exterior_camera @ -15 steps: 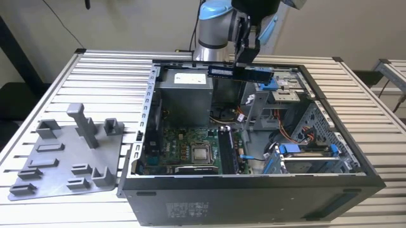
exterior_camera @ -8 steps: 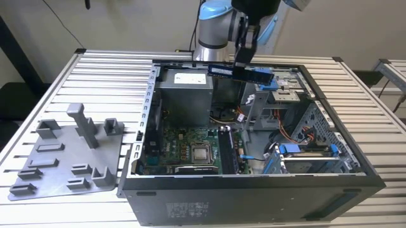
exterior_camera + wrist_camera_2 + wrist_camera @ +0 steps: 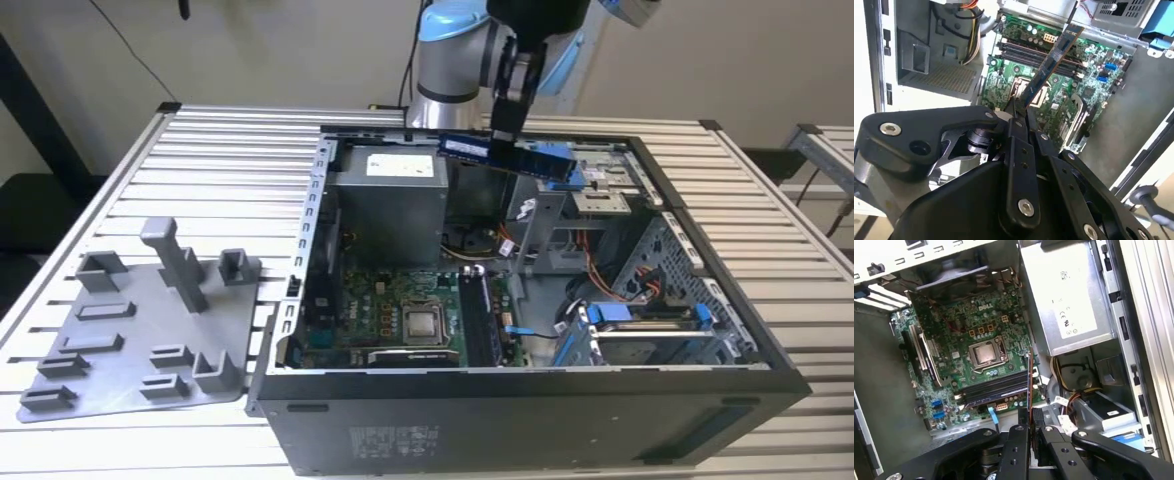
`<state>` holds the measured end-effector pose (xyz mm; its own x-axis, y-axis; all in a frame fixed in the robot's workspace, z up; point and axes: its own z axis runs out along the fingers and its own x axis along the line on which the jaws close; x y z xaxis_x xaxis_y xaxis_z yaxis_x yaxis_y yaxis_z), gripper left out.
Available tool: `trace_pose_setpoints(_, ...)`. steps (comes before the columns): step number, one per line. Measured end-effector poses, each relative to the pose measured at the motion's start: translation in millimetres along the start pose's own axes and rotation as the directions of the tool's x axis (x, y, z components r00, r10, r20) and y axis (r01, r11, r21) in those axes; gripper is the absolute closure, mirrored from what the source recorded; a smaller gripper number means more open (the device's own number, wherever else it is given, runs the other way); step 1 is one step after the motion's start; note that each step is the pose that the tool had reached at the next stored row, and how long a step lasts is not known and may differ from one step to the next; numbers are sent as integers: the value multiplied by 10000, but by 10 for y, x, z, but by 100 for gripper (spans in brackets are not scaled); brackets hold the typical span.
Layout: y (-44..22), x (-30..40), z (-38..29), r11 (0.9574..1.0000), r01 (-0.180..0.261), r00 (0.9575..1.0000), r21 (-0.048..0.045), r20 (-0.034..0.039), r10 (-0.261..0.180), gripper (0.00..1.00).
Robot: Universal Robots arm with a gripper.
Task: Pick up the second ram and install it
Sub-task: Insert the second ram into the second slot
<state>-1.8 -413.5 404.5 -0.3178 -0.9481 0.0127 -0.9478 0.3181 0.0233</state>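
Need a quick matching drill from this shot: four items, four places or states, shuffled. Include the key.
Items
1. memory stick
2. power supply box
3. processor
4. fixture plate

Places or states
A. on the table, outside the computer case, at the exterior view's left
B. gripped by the end effector, over the open case
C. seated on the green board, bare metal top
D. grey, inside the case at its far end in the exterior view

Pairs: 1-B, 2-D, 3-C, 4-A
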Motion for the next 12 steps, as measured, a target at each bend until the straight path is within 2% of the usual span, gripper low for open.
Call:
trace_pose_setpoints(6, 0, 0, 3, 9968, -805, 9967, -11, 18, 805, 86)
trace_pose_setpoints(9, 0, 0, 5, 9927, -1206, 9927, -17, 27, 1206, 86)
trace_pose_setpoints(12, 0, 0, 7, 9867, -1626, 9867, -24, 36, 1626, 86)
